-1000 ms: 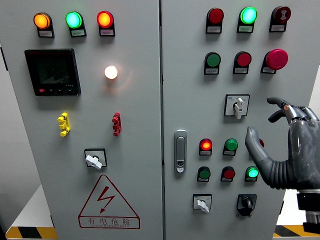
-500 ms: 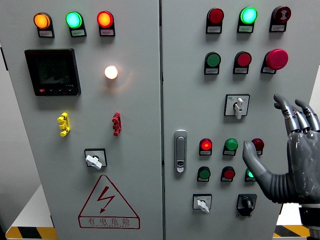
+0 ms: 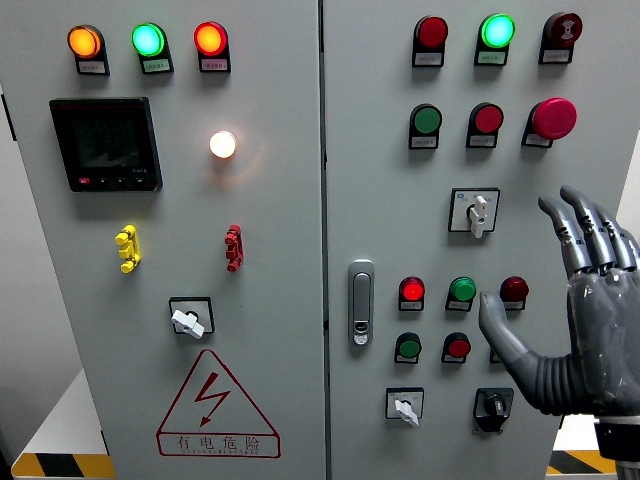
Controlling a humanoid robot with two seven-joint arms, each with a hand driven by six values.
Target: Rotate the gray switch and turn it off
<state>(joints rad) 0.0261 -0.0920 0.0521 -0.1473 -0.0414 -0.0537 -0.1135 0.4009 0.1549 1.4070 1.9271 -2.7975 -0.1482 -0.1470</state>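
The gray switch [image 3: 474, 211] sits on the right door of the cabinet, mid-height, a pale knob on a square black-rimmed plate, its pointer standing upright. I count four rotary switches: this one, another [image 3: 190, 318] on the left door, another [image 3: 404, 405] low on the right door, and a black one [image 3: 492, 407] beside it. My right hand [image 3: 575, 310] hovers to the right of the gray switch, fingers spread, holding nothing. My thumb hides a lamp in the lower row; my wrist is cut off.

Matt painted panel [image 3: 280, 300], prob. metal
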